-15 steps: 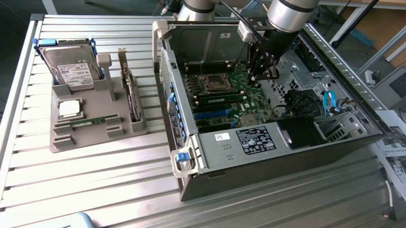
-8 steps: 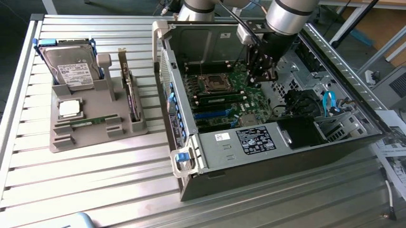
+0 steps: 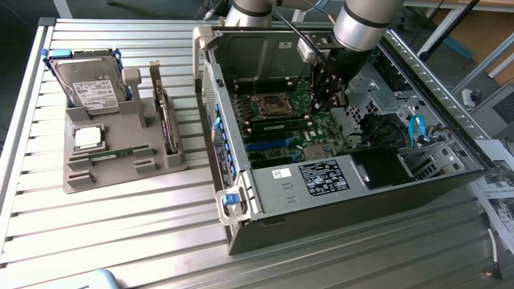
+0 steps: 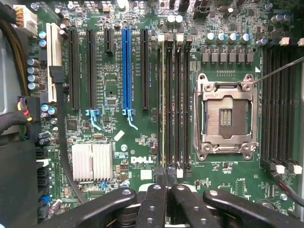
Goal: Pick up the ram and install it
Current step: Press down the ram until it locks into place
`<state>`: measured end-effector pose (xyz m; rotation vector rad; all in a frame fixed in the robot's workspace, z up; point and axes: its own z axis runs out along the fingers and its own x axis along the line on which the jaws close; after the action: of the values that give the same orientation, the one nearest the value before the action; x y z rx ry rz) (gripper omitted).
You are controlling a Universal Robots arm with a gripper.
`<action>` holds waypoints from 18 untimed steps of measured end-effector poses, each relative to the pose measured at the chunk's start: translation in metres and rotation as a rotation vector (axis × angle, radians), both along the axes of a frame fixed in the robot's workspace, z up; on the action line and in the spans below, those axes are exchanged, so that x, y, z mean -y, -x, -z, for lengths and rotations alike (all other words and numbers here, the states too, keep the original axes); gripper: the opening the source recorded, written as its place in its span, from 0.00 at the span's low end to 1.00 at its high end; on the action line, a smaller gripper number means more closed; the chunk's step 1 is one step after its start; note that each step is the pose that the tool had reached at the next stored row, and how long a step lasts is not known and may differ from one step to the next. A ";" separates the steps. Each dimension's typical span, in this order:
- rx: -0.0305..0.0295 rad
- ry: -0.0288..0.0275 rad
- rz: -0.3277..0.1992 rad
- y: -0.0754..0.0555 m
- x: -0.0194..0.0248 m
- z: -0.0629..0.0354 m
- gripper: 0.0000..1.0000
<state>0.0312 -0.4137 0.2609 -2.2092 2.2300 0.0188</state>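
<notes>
Where the arm reaches down into the open computer case [image 3: 281, 180], the gripper [image 3: 328, 103] hangs close over the motherboard [image 3: 317, 129], just beside the empty processor socket [image 3: 269, 105]. Seen from the wrist, the gripper [image 4: 166, 174] has its two black fingers [image 4: 159, 190] pressed together with no gap between them and nothing held. Their tips stand over one end of the bank of four memory slots next to the socket [image 4: 227, 116].

The ram stick [image 4: 164, 104] sits on edge in the slot of that bank farthest from the socket, running the length of the slot. In the exterior view it appears as a thin green strip [image 3: 281, 124] alongside the socket. Whether the fingertips touch the stick's end cannot be told.

A blue card slot [image 4: 126, 71] and a ribbed silver heat sink [image 4: 91, 161] lie further across the board [image 4: 142, 142].

On the ribbed metal table [image 3: 120, 229], toward the exterior view's left and well apart from the case, a gray tray [image 3: 112, 173] carries the following:
- a hard drive [image 3: 92, 87]
- a square silver processor chip [image 3: 86, 137]
- an upright dark expansion card [image 3: 165, 117]
- another green stick [image 3: 108, 155], standing on its long edge
</notes>
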 end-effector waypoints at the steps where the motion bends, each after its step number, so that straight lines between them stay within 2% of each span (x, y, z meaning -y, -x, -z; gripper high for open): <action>1: 0.0000 -0.0001 0.000 0.000 0.0000 0.0019 0.11; 7: 0.0000 -0.0001 0.000 0.000 -0.0001 0.0086 0.11; 18: 0.0001 -0.0005 0.000 0.000 -0.0001 0.0102 0.11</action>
<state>0.0312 -0.4136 0.2507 -2.2089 2.2298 0.0193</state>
